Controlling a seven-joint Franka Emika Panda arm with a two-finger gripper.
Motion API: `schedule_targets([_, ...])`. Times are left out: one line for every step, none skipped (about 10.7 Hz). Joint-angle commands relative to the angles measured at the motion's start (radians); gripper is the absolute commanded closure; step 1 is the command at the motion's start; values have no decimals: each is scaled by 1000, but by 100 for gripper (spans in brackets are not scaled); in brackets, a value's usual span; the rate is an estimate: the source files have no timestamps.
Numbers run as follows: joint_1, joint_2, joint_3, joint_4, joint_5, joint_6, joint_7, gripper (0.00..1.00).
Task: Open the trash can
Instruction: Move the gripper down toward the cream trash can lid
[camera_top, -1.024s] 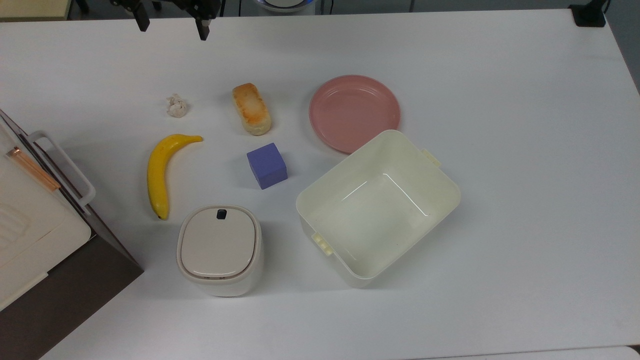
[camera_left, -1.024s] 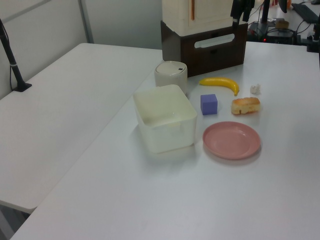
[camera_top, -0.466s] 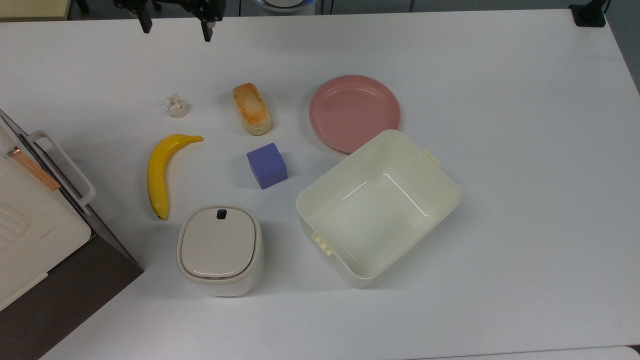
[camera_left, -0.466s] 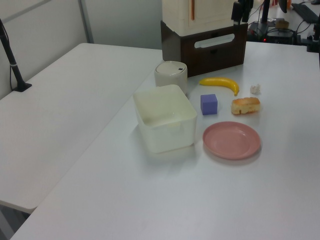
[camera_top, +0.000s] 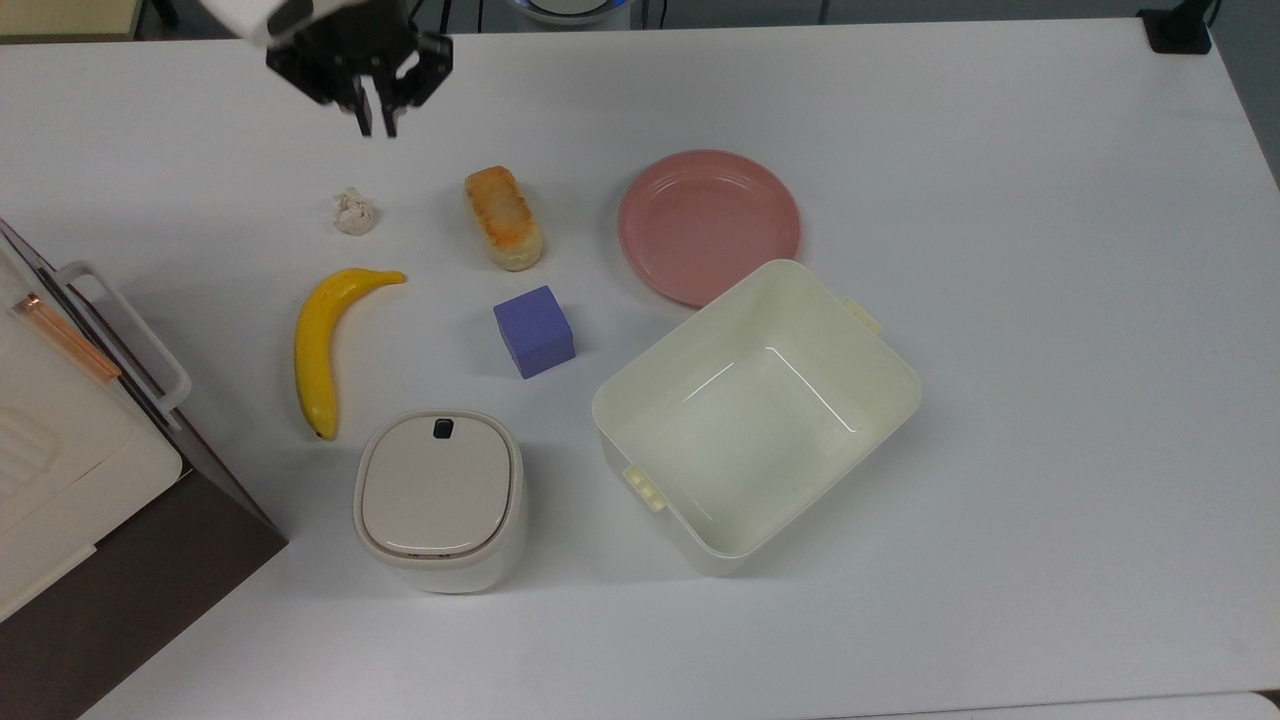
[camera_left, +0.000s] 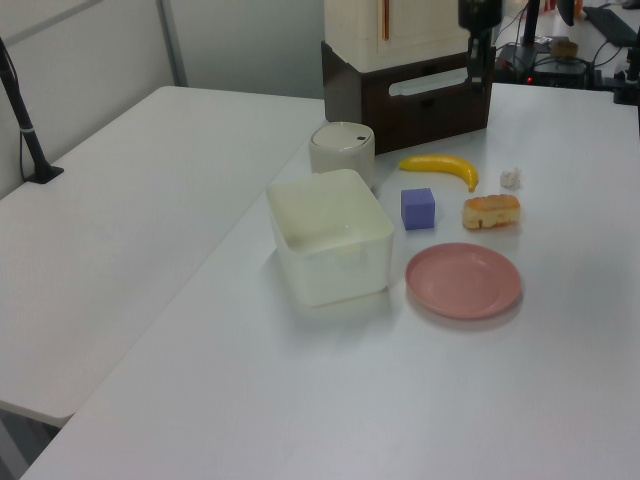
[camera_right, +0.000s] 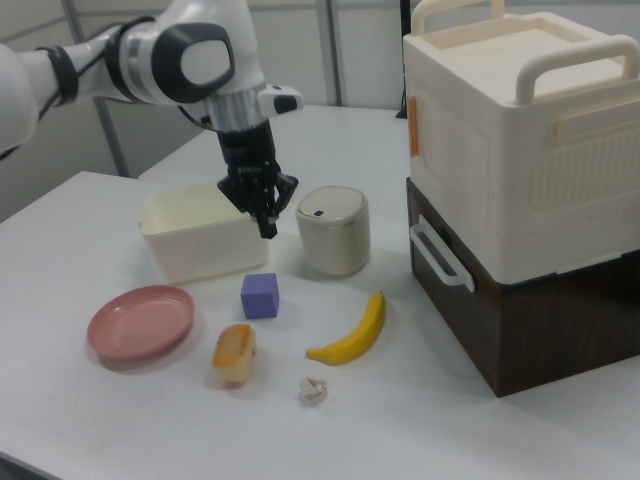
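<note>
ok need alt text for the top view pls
A robot gripper, fingers slightly apart, hangs near the far edge of a white table, well away from the closed trash can. Between them lie a banana, bread roll, purple cube, pink plate and open tub.

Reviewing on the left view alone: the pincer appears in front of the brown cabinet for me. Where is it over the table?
Observer: In the top view the pincer hangs over bare table beyond the crumpled paper, far from the trash can.
Operator: Are its fingers apart?
Observer: Yes, the top view shows them slightly apart, holding nothing.
Operator: Where is the lid's button?
Observer: The dark button sits at the lid edge facing the banana and purple cube.
</note>
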Motion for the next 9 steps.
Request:
schedule_targets([9,76,-10,37,-24,45,-35,100])
schedule_targets([11,99,-10,47,-31,82,-32,100])
schedule_targets([12,122,-10,47,-31,116,-31,100])
schedule_targets([12,156,-10,53,-29,139,-23,100])
schedule_targets([12,197,-8,70,-25,204,1,100])
schedule_targets([12,248,-8,82,-26,278,47,100])
schedule_targets([20,292,-7,106,-28,321,85,100])
schedule_targets([24,314,-5,137,-25,327,90,100])
schedule_targets([24,314,-5,149,-17,329,92,100])
